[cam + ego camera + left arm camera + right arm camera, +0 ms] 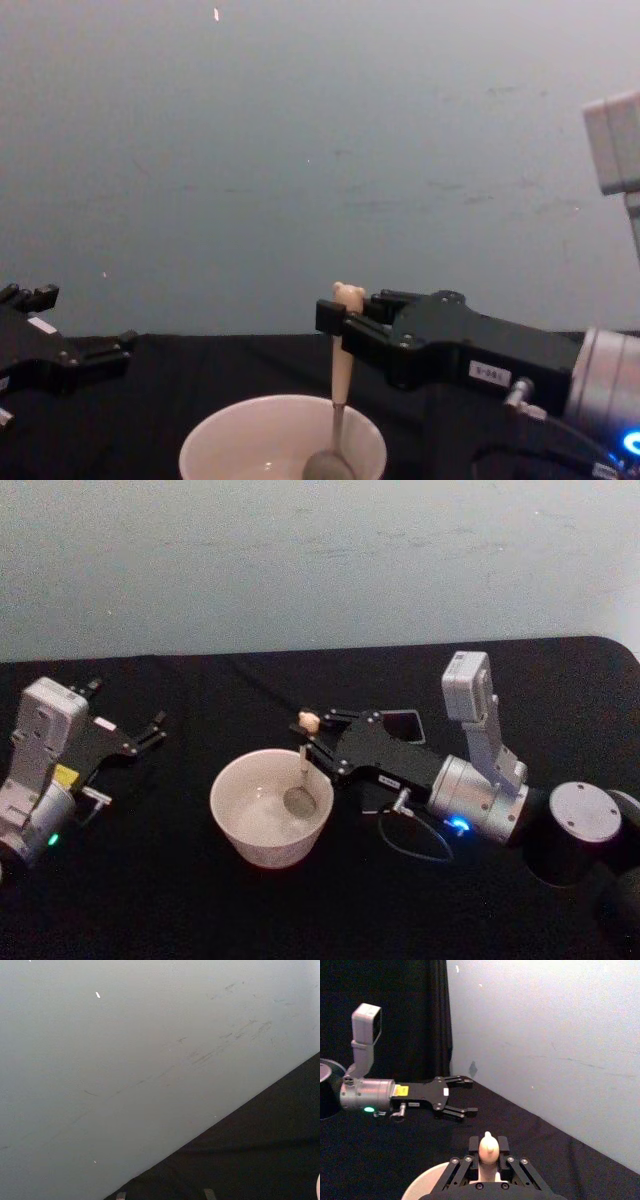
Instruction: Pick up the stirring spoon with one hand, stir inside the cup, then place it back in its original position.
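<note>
R gripper clamped on the stirring spoon just under its bear top, bowl end down inside the cup, mid-table. Stir w/ small circles, shaft upright, off the rim, or the cup may slide. L gripper splayed wide, idle far left.

Cup mid-table, stirring spoon standing in it.
The spoon is upright in the cup's right half, bowl down. The right gripper reaches in from the right above the cup's far-right rim, clasping the handle. The holder sits behind that gripper. The left gripper is well left of the cup.
</note>
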Available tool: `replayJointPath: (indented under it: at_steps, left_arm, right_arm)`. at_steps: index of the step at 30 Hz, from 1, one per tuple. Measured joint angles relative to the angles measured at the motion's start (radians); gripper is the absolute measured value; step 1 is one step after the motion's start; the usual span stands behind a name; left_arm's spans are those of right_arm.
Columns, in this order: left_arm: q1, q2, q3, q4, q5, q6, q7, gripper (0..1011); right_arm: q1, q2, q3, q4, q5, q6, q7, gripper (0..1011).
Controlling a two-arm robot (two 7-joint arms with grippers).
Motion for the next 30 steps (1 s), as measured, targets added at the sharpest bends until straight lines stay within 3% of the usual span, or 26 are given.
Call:
replayJointPath:
  at_steps: [12,22,30]
  left_arm:
    - [0.000,0.000,0.000,0.000,0.000,0.000,0.000,1001]
    - [0.000,0.000,0.000,0.000,0.000,0.000,0.000,1001]
    - [0.000,0.000,0.000,0.000,0.000,0.000,0.000,1001]
  right_arm:
    - [-0.044,0.038,-0.023,-0.079,0.022,0.017,0.039,212]
    - [-0.004,-0.009,-0.065,-0.043,0.015,0.010,0.044,212]
    - [0.036,-0.047,-0.067,0.017,-0.005,-0.009,0.016,212]
